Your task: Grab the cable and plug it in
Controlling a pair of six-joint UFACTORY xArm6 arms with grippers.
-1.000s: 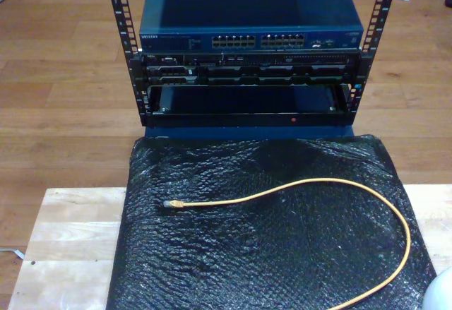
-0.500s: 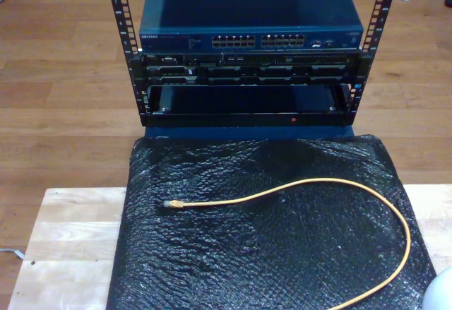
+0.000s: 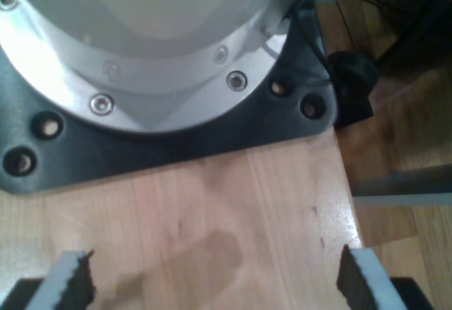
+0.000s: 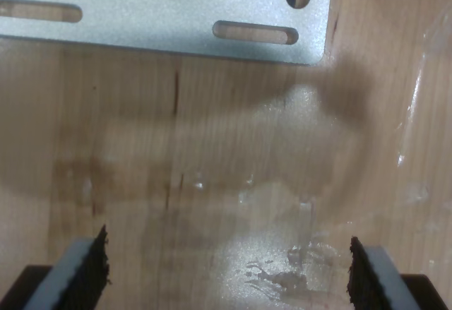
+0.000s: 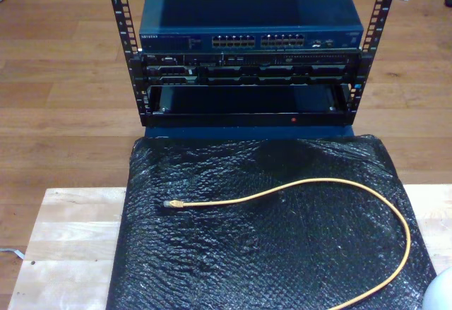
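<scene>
The cable (image 5: 311,183) is lying in a wide loop on the black bubble-wrap mat (image 5: 268,267), well apart from both grippers, its clear plug (image 5: 169,203) pointing toward the exterior view's left. It looks light, thin and floppy, so the best hold is probably just behind the plug, where it is stiffest. Beyond the mat the blue network switch (image 5: 251,24) is sitting in its rack (image 5: 120,42). My first gripper (image 3: 212,282) and my second gripper (image 4: 226,267) are both hanging over bare wooden tabletop (image 4: 212,155) with jaws wide apart, holding nothing.

The cable (image 5: 174,204) lies on the mat (image 5: 233,267) covering the table (image 5: 63,246), before the rack (image 5: 247,70).
</scene>
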